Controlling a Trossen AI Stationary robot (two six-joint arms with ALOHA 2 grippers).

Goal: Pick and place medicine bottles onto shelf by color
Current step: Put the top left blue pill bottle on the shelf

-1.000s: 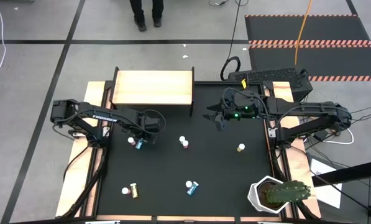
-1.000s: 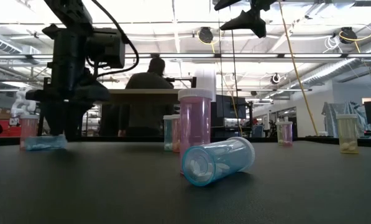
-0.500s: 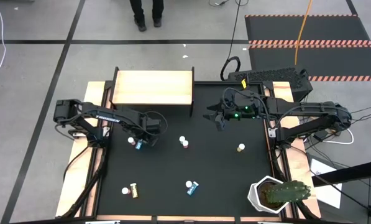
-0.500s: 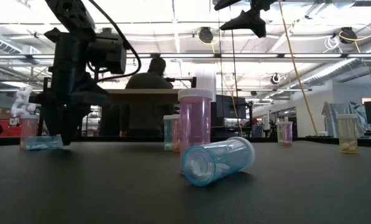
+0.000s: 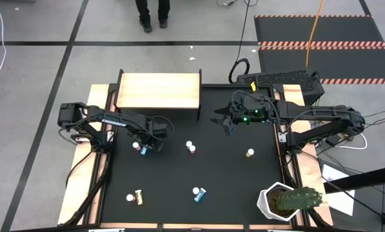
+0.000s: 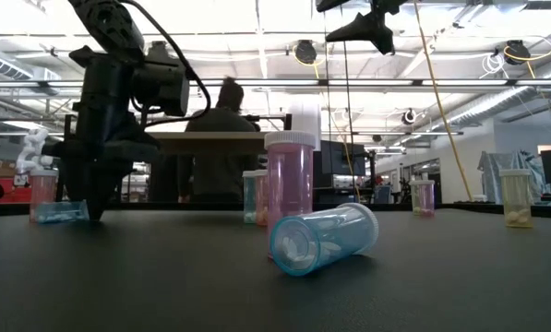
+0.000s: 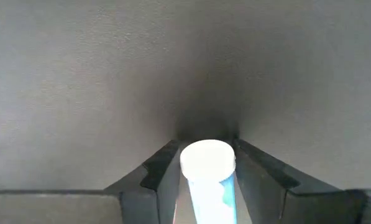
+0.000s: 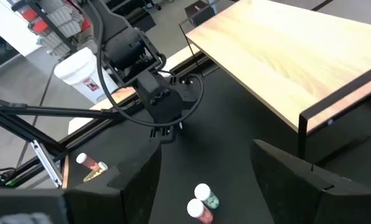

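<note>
My left gripper (image 5: 144, 145) points down at the black mat's left part, shut on a blue bottle with a white cap (image 6: 59, 212) that lies on its side. A pink bottle (image 6: 42, 191) stands right beside it. My right gripper (image 5: 223, 122) hangs open and empty high above the mat's far right part; it also shows in the low view (image 6: 367, 29). The pale-wood shelf (image 5: 158, 91) stands on dark legs at the mat's far edge, with nothing on top. Other bottles stand or lie on the mat. My left gripper pinches the blue bottle between its two fingers (image 7: 162, 169), one on each side of the body just behind the white cap (image 7: 207, 159). The fingers come from above, and the bottle runs across them. The bottle lies on the mat.
A pink bottle (image 5: 192, 149) and a white-capped one (image 5: 189, 144) stand mid-mat. A yellow one (image 5: 250, 153) stands to the right. A blue one (image 5: 199, 193) and a yellow one (image 5: 138, 196) lie near the front edge. A potted cactus (image 5: 289, 201) is at the front right.
My left gripper has tipped a little over the blue bottle, and the bottle has shifted slightly on the mat. My right arm has kept still.
</note>
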